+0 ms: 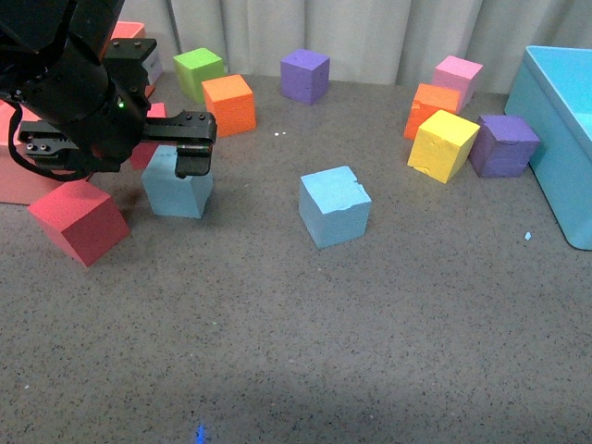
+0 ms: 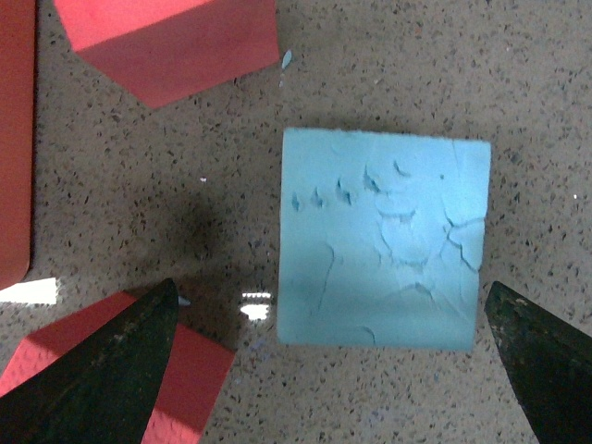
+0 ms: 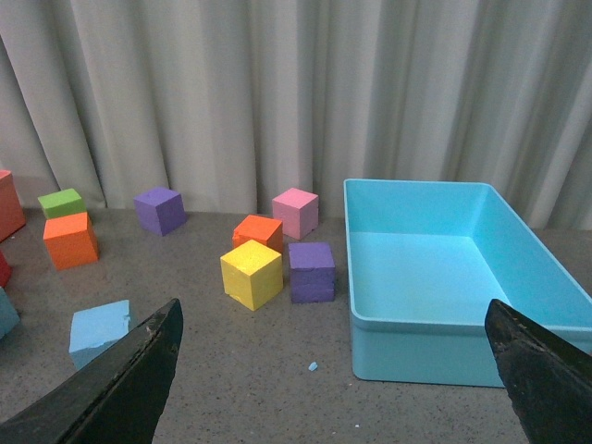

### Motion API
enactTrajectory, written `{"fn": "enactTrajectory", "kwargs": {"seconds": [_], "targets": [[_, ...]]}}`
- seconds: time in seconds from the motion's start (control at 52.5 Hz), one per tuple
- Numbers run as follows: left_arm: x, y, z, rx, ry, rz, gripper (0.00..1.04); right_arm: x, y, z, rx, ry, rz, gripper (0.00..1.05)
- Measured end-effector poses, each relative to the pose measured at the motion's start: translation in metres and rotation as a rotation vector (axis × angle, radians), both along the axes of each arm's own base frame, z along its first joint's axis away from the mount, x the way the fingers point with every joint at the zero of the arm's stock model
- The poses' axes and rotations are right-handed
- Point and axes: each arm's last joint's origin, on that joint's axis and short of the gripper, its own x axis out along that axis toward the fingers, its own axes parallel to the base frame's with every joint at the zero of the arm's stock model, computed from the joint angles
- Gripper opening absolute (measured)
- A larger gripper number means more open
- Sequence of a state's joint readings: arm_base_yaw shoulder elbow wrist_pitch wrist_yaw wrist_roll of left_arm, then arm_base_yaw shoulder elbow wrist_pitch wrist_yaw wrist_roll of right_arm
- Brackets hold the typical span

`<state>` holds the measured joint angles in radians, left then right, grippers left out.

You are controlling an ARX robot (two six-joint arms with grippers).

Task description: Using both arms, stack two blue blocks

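Front view: I see the left arm (image 1: 74, 102) in the upper left of the frame, its left gripper (image 1: 182, 159) lowered over the first blue block (image 1: 176, 192), with one black finger (image 1: 193, 163) hanging down against the block's upper right face; from here I cannot tell whether it touches. The second blue block (image 1: 334, 206) sits alone near the frame centre, well apart from the first. A red block (image 1: 79, 222) lies tilted at lower left of the first block. Yellow block (image 1: 444, 145), purple block (image 1: 502, 145) and turquoise bin (image 1: 560, 120) occupy the right side. The right arm does not appear in this view. Left wrist view: the first blue block fills the centre right of the frame, its chipped top face toward the camera. The two black fingertips (image 2: 102, 370) stand at the lower corners, spread wider than the block, with grey floor visible between each tip and the block; the jaws grip nothing. Right wrist view: the right gripper (image 3: 333, 310) is spread wide with nothing between its fingertips (image 3: 546, 379). The second blue block appears at lower left, the bin at centre right, the yellow and purple blocks between them.
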<state>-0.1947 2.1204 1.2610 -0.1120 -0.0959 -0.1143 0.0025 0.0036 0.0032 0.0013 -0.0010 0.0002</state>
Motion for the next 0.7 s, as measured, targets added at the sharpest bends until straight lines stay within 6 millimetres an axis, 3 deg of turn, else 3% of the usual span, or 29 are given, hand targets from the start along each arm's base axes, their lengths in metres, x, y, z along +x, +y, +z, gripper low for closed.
{"fn": "enactTrajectory", "kwargs": {"seconds": [0.152, 0.419, 0.59, 0.705], "targets": [[0.017, 0.0, -0.006, -0.045, 0.042, 0.017, 0.98, 0.0, 0.0, 0.0, 0.0, 0.0, 0.0, 0.95], [0.029, 0.0, -0.023, -0.043, 0.116, 0.032, 0.98, 0.0, 0.0, 0.0, 0.0, 0.0, 0.0, 0.95], [0.032, 0.0, -0.028, -0.04, 0.123, 0.032, 0.76, 0.0, 0.0, 0.0, 0.0, 0.0, 0.0, 0.95], [0.032, -0.002, -0.023, -0.038, 0.102, 0.056, 0.57, 0.0, 0.0, 0.0, 0.0, 0.0, 0.0, 0.95]]}}
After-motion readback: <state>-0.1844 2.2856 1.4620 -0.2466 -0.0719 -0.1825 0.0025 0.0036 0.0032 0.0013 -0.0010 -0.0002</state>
